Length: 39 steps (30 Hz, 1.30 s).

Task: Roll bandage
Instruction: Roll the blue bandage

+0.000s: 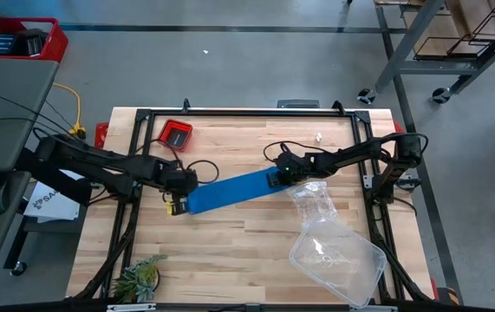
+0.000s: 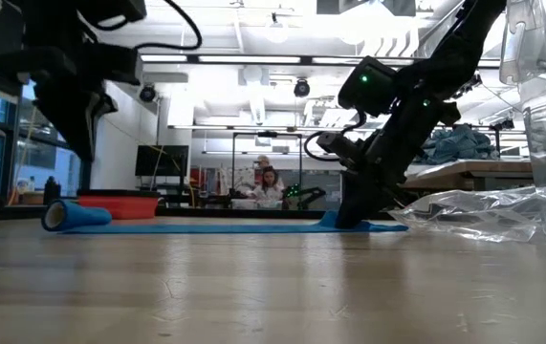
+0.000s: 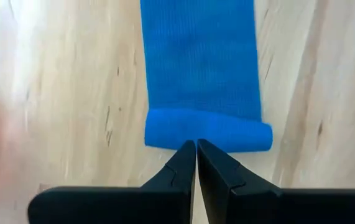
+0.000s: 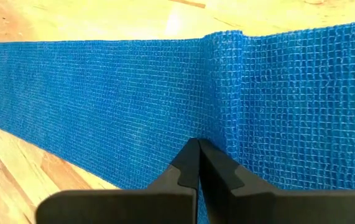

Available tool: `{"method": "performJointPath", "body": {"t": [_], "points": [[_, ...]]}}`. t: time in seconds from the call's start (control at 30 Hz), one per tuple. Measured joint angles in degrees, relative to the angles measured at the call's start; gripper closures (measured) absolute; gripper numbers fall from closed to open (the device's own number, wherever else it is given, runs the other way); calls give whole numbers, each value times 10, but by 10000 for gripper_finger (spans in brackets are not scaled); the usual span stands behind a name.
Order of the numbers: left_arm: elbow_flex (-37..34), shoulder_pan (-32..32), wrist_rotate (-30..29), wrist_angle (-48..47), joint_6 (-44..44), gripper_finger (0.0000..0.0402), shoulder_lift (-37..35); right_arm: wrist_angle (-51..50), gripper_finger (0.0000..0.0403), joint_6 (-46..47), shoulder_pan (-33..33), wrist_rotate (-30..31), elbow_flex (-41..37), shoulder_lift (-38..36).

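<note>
Across the middle of the wooden table (image 1: pixel 230 243) lies the bandage (image 1: pixel 230 191), a bright blue strip stretched flat and slightly slanted between the two arms, with a short stubby roll begun at its left end. At that rolled end sits the left gripper (image 1: pixel 176 204); its wrist view shows the two dark fingers (image 3: pixel 183 165) pressed together, their tips hovering above the near edge of the roll (image 3: pixel 208 132) without enclosing it. On the opposite end, the right gripper (image 1: pixel 275 179) points down onto the flat fabric, its fingers (image 4: pixel 186 163) also together with the tips pressing on the weave, where a small fold rises just beside them. Near the right gripper, a crumpled clear plastic bag (image 1: pixel 312 201) lies beside the bandage's end, and a clear plastic container (image 1: pixel 338 260) lies nearer the table's edge. Behind the left arm rests a small red tray (image 1: pixel 176 133).
</note>
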Motion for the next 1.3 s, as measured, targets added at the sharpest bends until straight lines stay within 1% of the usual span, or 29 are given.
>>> {"method": "performJointPath", "body": {"t": [0.13,0.2,0.4,0.53,0.63,0.73,0.87,1.1,1.3], "points": [[0,0,2,24,1,390,-5,0,403,0,0,0,0,0],[0,0,13,45,7,390,7,0,403,0,0,0,0,0],[0,1,26,90,20,400,85,0,403,0,0,0,0,0],[0,3,27,117,6,401,131,2,403,0,0,0,0,0],[0,3,38,127,17,401,160,2,403,-4,0,0,0,0],[0,3,41,123,7,401,176,2,403,-4,0,0,0,0],[0,3,41,98,-22,401,172,2,403,-5,0,0,0,0],[0,3,39,28,-28,401,136,3,403,-6,0,0,0,0],[0,3,21,14,-26,401,109,3,403,-6,0,0,0,0]]}}
